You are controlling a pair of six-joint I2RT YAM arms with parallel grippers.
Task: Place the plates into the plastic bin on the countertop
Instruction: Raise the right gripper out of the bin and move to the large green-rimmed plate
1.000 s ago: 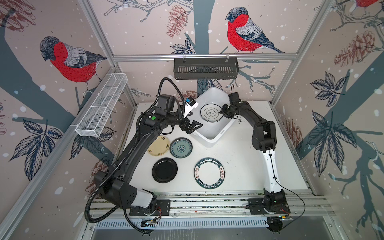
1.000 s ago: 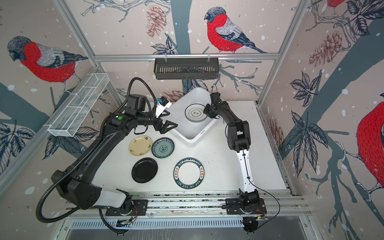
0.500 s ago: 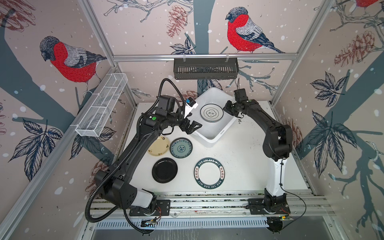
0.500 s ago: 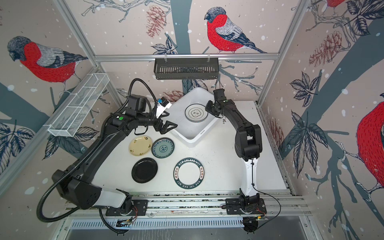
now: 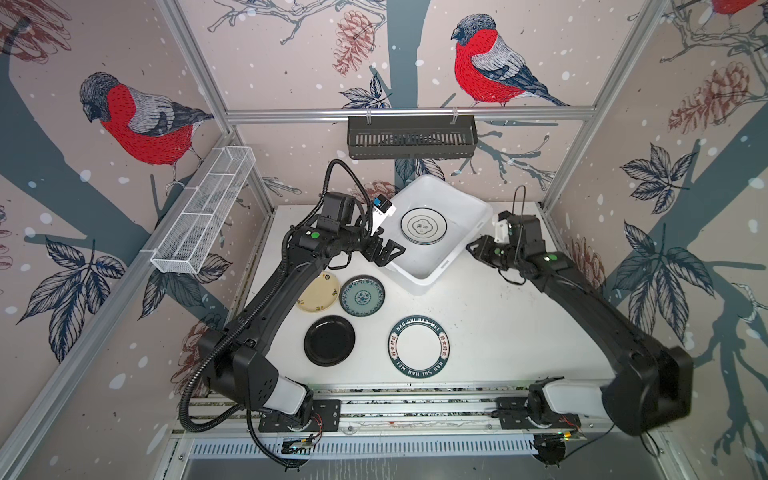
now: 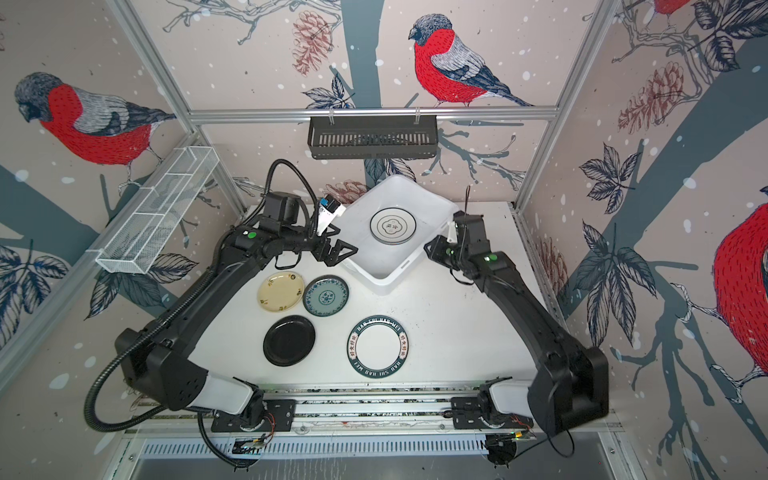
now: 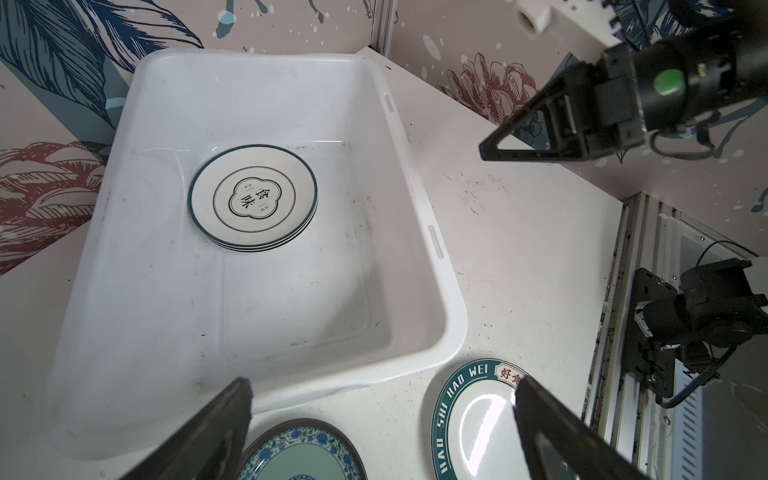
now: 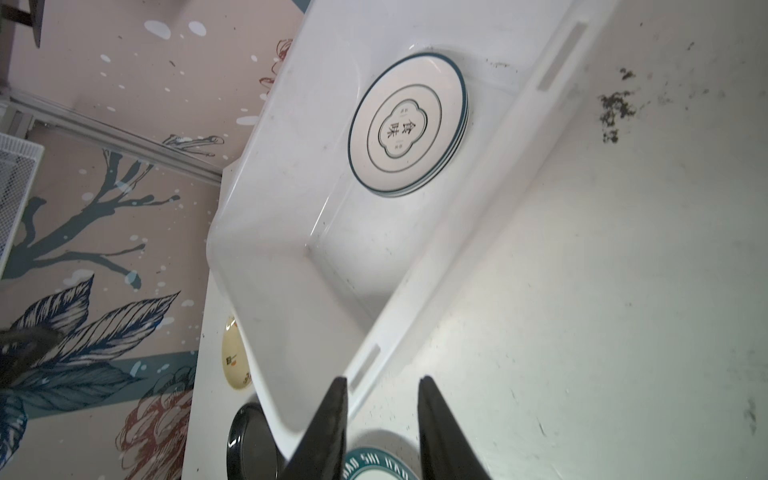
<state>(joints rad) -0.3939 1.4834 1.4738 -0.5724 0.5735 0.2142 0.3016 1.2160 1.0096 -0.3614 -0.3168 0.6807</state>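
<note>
Since left fingers (image 7: pixel 208 432) and right fingers (image 8: pixel 440 428) both hang spread and empty by the bin (image 5: pixel 424 279), I'd grab the lettered plate (image 5: pixel 419 345) on the counter (image 5: pixel 498 324) by its rim and stack it on plates (image 5: pixel 424 225) inside.

Glossy black plate (image 5: pixel 329 340), smooth scuffed white plastic bin (image 5: pixel 419 259), speckled matt countertop (image 5: pixel 498 324)

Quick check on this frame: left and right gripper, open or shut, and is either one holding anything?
Left gripper: wide open, holding nothing.
Right gripper: partly open, nothing between its fingers.
</note>
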